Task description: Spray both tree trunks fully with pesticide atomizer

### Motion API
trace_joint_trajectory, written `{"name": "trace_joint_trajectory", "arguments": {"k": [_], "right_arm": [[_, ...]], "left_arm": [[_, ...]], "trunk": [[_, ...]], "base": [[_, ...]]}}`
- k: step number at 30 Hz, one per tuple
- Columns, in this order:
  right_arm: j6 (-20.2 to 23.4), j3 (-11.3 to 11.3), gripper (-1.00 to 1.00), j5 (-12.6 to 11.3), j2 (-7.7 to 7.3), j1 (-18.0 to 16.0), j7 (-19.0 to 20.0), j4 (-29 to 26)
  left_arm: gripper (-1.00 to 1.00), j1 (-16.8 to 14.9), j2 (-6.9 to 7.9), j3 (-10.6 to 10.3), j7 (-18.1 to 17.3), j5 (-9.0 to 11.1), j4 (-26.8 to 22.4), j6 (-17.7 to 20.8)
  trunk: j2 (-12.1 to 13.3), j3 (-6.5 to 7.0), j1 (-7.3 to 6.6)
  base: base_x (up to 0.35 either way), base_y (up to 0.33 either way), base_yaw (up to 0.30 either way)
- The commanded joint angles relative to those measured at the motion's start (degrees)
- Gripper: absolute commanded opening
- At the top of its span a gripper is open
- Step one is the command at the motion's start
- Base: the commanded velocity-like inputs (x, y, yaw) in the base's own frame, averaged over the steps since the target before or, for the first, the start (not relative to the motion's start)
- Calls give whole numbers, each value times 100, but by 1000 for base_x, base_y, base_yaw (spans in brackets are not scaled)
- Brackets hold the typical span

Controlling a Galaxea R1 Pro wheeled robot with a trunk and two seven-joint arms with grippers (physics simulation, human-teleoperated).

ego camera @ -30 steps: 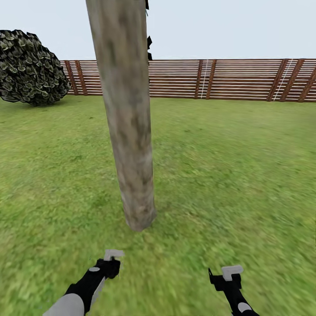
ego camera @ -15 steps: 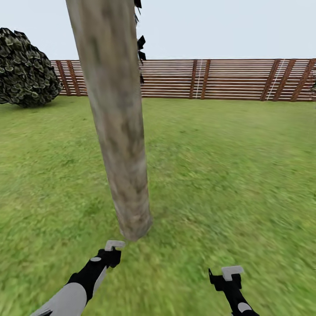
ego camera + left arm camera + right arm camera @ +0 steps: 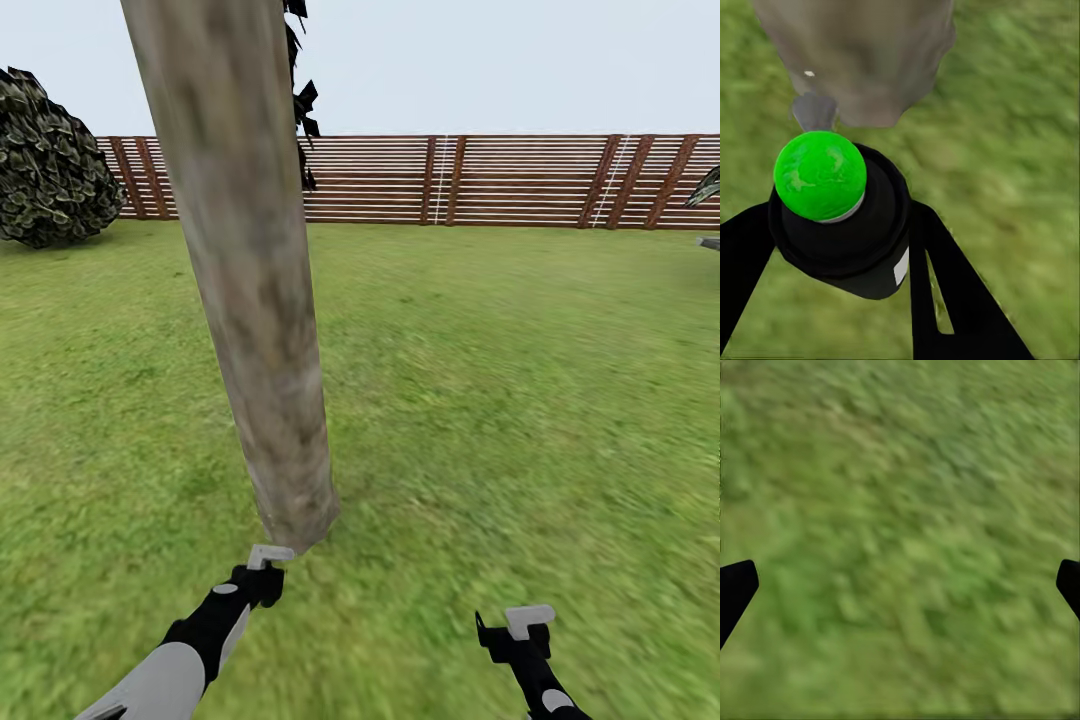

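Outdoors, in the head view, a smooth, mottled beige-grey tree trunk [image 3: 255, 300] is seen rising from a wide green lawn [image 3: 500, 400], leaning slightly, with its base close ahead of the robot. A brown horizontal-slat wooden fence [image 3: 500, 180] is seen across the far edge of the grass, and a rounded dark leafy bush [image 3: 45, 165] is placed before it at the far left. Dark leaf tips [image 3: 298, 100] are shown hanging just beside the upper trunk. The left gripper [image 3: 262, 572] is held low, just short of the trunk's foot, a pale grey nozzle-like tip protruding from it toward the bark. The right gripper [image 3: 520, 632] is held over bare grass, well apart from the trunk.

Next, in the left wrist view, a dark green-black bottle with a bright green rounded cap [image 3: 832, 210] is seen pinched between the left gripper's black fingers [image 3: 945, 292], which are pressed against its sides. A small grey spout [image 3: 814, 111] is pointed at the trunk's base [image 3: 862, 60], which is seen blurred just beyond it.

Lastly, in the right wrist view, blurred grass [image 3: 900, 532] is shown, and the right gripper's black fingertips [image 3: 735, 589] are seen at opposite edges, spread wide with nothing between them.
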Motion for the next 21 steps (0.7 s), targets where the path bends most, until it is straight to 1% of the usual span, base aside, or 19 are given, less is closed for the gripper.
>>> {"name": "trace_joint_trajectory", "arguments": {"k": [1,5,10,12,13,14,15,17,19,21], "right_arm": [[-22,-34,100,62,1,-5,-24,11],[-22,-34,100,61,1,-5,-24,13],[-22,-35,100,62,2,-5,-24,11],[-22,-34,100,62,3,-5,-24,11],[-22,-33,100,62,3,-5,-24,10],[-22,-31,100,63,2,-5,-24,10],[-22,-31,100,63,0,-5,-24,9],[-22,-33,100,60,-2,-5,-24,6],[-22,-31,100,60,1,-5,-24,6],[-22,-28,100,63,5,-5,-25,11]], "left_arm": [[-100,6,5,50,-28,-40,-19,23],[-100,12,-2,8,-10,-46,-21,16],[-100,-2,-111,4,-50,-51,-22,13],[-100,-21,-83,15,-59,-42,-79,13],[-100,-22,-66,24,-67,-39,-164,14],[-100,-12,-36,38,-89,-37,-359,21],[-100,7,5,26,-145,-37,-656,30],[-100,17,25,-10,-206,-45,-913,66],[-100,20,21,-18,-230,-59,-1022,55],[-100,21,17,-11,-248,-64,-1073,22]], "trunk": [[-2,-5,-1],[-2,-5,-1],[-2,-5,-1],[-2,-5,-1],[-2,-5,-1],[-2,-5,-1],[-2,-5,-1],[-2,-5,-1],[-2,-5,-1],[-2,-5,-1]], "base": [[-167,26,0],[-285,48,0],[-333,8,0],[-251,1,0],[-121,0,0],[-62,0,0],[-25,0,0],[-12,0,0],[-39,0,0],[-270,0,0]]}}
